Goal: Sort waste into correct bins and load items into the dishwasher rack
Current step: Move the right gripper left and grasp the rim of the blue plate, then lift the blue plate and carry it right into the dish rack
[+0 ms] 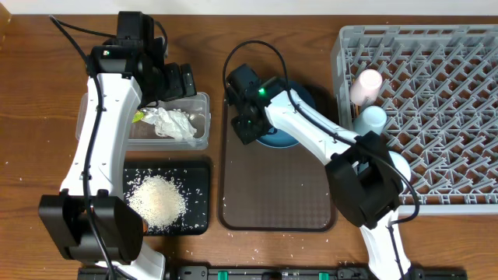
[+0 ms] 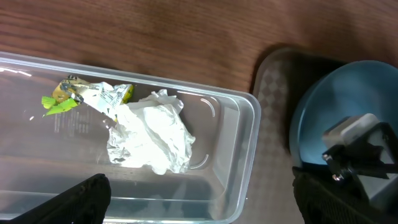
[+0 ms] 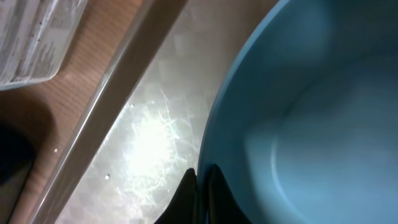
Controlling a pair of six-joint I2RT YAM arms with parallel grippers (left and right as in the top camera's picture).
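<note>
Presently: right gripper [image 3: 200,193], upper centre overhead, pinching rim of blue plate [image 1: 282,141], which sits on brown tray [image 1: 276,194]. Left gripper [image 2: 205,208], upper left, spread wide above clear tub [image 2: 247,149] holding paper scraps [image 2: 152,137].

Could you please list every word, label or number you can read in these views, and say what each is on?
Yellow-green wrapper: dark print, too small to read.
Clear tub: faint lines of print on its floor, too faint to read.
Nothing legible anywhere.
</note>
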